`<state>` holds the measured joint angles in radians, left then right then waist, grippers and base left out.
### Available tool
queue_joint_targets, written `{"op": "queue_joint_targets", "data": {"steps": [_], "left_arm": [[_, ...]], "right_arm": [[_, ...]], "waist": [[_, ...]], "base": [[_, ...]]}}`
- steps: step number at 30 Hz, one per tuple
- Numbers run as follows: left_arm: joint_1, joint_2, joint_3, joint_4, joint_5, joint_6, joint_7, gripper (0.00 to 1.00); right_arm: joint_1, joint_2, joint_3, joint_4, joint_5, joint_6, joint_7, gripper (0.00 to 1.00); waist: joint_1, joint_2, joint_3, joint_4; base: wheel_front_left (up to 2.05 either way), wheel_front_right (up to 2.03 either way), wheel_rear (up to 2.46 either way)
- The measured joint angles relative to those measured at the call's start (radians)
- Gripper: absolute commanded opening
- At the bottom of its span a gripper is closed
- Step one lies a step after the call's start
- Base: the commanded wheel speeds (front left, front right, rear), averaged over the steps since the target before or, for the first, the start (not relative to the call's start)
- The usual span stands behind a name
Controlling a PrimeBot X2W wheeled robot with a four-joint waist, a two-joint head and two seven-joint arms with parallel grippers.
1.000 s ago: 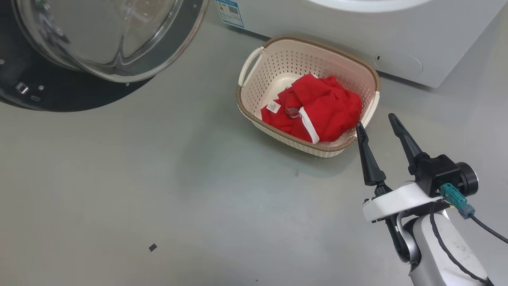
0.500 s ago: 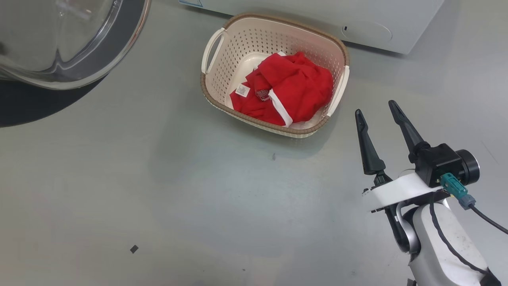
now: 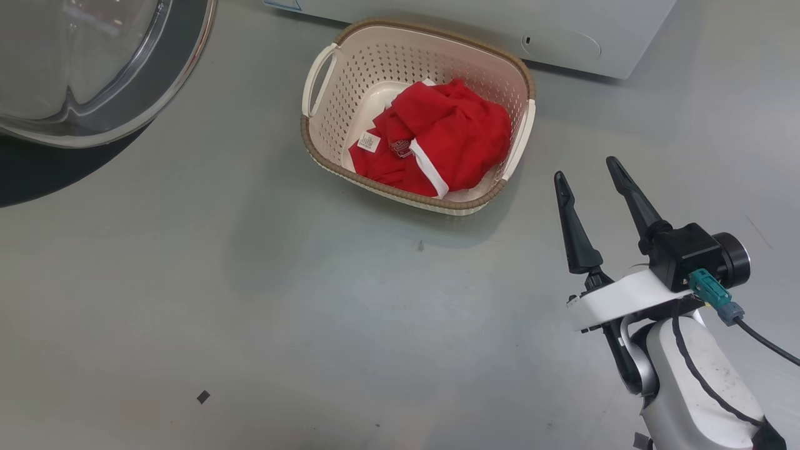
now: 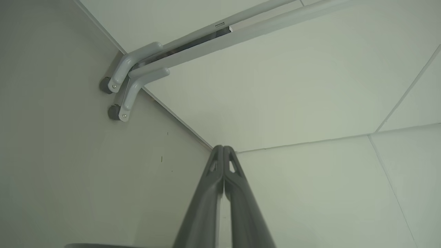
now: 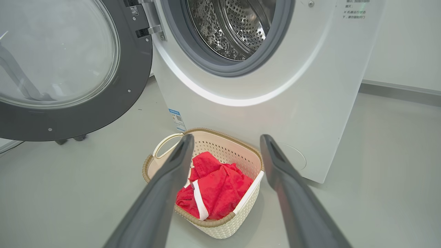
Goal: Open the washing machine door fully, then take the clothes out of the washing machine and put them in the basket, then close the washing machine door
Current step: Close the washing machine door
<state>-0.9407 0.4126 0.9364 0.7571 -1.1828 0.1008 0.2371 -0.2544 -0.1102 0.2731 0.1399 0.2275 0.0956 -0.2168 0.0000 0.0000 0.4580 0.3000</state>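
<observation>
1. Clothes (image 3: 437, 137) lay bunched inside the basket (image 3: 400, 62) at 12 o'clock in the head view, on the floor (image 3: 250, 281) just before the washing machine (image 5: 275, 86).
2. Washing machine door (image 5: 137, 69) stood wide open at 10 o'clock.
3. Right tool (image 3: 584, 169) at 4 o'clock near the basket, fingers apart, empty.
4. Left tool (image 4: 223, 148) fingers pressed together, holding nothing.

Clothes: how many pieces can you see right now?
1. The red clothes lie bunched in the basket before the washing machine. More could hide underneath or low in the drum.
</observation>
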Motion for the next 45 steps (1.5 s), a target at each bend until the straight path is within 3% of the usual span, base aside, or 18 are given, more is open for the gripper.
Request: {"op": "queue_joint_targets", "data": {"steps": [6,17,23,45], "left_arm": [[-0.009,0.045,-0.022,0.050,-0.002,0.008,0.053,0.00],[-0.022,0.044,-0.091,0.130,0.020,0.009,0.181,0.00],[-0.076,0.046,-0.050,0.172,-0.012,0.018,0.191,0.00],[-0.109,0.081,-0.071,0.268,-0.021,0.019,0.283,0.00]], "right_arm": [[-0.004,0.001,0.004,0.008,0.000,0.000,-0.001,1.00],[-0.004,0.008,0.009,0.017,0.000,0.007,-0.006,1.00],[-0.004,0.009,0.011,0.018,0.000,0.007,-0.006,1.00],[-0.009,0.009,0.010,0.027,0.000,0.006,-0.015,1.00]], "waist": [[0.0000,0.0000,-0.007,-0.005],[0.0000,0.0000,-0.017,-0.020],[0.0000,0.0000,-0.016,-0.029],[0.0000,0.0000,-0.015,-0.042]], "base": [[0.00,0.00,0.00],[0.00,0.00,0.00],[0.00,0.00,0.00],[0.00,0.00,0.00]]}}
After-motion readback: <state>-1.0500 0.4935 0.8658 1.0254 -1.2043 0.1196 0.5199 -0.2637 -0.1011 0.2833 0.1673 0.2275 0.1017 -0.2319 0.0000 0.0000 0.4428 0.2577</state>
